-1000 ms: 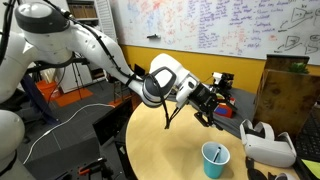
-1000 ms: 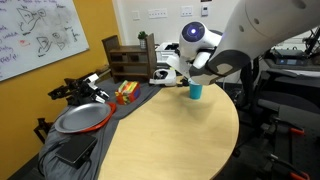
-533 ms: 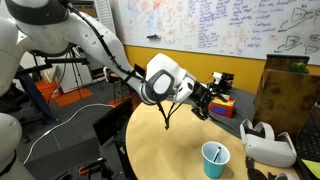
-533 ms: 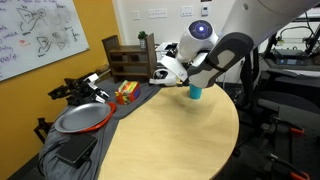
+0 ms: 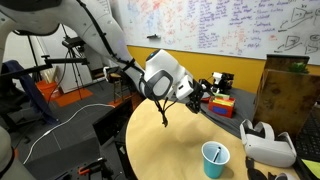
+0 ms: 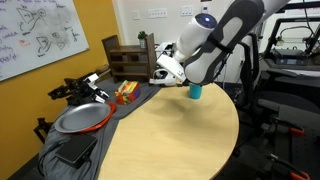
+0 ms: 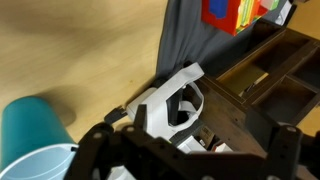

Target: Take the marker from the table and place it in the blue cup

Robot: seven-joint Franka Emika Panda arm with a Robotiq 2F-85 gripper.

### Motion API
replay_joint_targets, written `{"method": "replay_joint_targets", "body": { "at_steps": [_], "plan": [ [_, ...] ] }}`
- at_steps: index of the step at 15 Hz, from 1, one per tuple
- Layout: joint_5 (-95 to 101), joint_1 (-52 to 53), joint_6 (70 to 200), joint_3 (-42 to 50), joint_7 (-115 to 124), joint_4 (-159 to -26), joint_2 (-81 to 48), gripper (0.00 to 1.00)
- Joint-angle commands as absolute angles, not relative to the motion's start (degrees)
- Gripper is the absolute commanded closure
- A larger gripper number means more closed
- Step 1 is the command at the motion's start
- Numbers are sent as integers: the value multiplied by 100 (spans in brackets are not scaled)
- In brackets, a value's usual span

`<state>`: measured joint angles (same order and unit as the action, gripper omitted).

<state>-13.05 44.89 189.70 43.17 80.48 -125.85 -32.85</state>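
The blue cup (image 5: pixel 215 158) stands upright on the round tan table (image 5: pixel 170 150). It also shows in the other exterior view (image 6: pixel 196 91) and at the lower left of the wrist view (image 7: pixel 35 135). My gripper (image 5: pixel 201 96) hangs in the air above the table's far part, well above and away from the cup. In the wrist view my gripper (image 7: pixel 190 152) is a dark mass at the bottom with its fingers (image 7: pixel 95 148) standing wide apart and nothing between them. The marker is visible in the first exterior view. I can see inside the cup well enough to tell that it holds the marker.
A white VR headset (image 5: pixel 268 145) lies near the cup and shows in the wrist view (image 7: pixel 170 105). A dark wooden organiser (image 6: pixel 125 60) stands behind it. Coloured blocks (image 7: pixel 235 12), a metal pan (image 6: pixel 80 118) and a dark cloth (image 6: pixel 70 140) lie at the table's side.
The arm has swung back. The gripper has moved away from the cup, toward the far edge of the table.
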Motion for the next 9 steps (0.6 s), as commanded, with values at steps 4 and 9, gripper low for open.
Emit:
{"method": "replay_joint_targets", "body": {
  "at_steps": [4,9],
  "plan": [
    [-804,3129,18771,2904,7652,-12629,-2488,0],
    [-490,2416,18723,2204,7678,-12572,-2448,0]
  ]
}}
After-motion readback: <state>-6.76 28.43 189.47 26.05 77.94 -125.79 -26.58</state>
